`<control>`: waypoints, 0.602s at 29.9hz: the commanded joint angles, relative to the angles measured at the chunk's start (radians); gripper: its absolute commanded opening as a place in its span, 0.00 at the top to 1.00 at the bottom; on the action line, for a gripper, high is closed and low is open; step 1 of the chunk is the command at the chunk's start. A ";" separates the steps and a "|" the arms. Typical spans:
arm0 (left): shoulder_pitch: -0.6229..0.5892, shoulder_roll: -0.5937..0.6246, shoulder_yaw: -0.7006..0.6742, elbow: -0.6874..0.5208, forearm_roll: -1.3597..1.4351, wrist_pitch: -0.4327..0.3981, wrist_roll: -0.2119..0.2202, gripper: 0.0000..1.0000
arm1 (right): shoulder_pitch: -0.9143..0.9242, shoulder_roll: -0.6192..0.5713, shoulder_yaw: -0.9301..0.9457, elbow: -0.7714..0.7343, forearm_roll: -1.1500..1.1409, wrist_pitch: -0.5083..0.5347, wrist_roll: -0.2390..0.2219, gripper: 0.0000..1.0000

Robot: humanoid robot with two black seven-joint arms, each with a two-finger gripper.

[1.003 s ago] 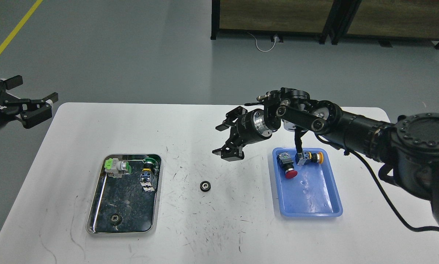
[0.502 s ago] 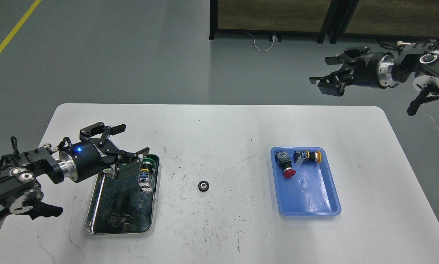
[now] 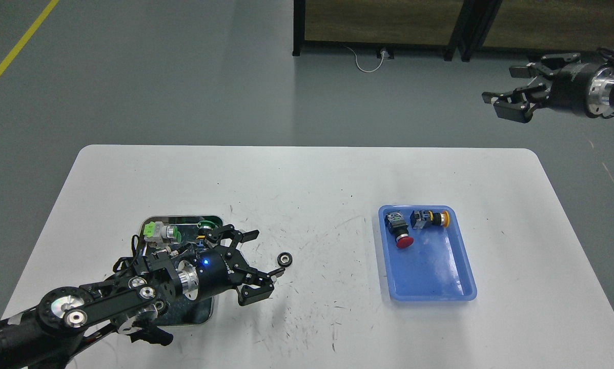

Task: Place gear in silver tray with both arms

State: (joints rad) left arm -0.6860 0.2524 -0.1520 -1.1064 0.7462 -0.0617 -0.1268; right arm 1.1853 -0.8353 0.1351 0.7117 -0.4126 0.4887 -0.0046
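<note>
A small black gear lies on the white table between the two trays. The silver tray sits at the left; my left arm covers most of it. A green-and-white switch and a green button part show at its far end. My left gripper is open, low over the table just left of the gear, its fingers pointing at the gear without touching it. My right gripper is open and empty, held high beyond the table's far right corner.
A blue plastic tray stands at the right with a red push button and a yellow-capped switch at its far end. The table top is scuffed. A dark cabinet stands on the floor behind.
My left gripper has moved right and forward from over the silver tray's far end to beside the gear. My right gripper has drawn further right and slightly up.
</note>
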 commanded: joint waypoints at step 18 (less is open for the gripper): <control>0.019 -0.205 -0.003 0.267 -0.013 0.046 -0.034 0.02 | -0.036 -0.011 0.021 0.000 -0.002 0.000 0.000 0.23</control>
State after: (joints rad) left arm -0.6685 0.0776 -0.1590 -0.8733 0.7337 -0.0242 -0.1610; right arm 1.1543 -0.8471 0.1524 0.7118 -0.4126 0.4887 -0.0038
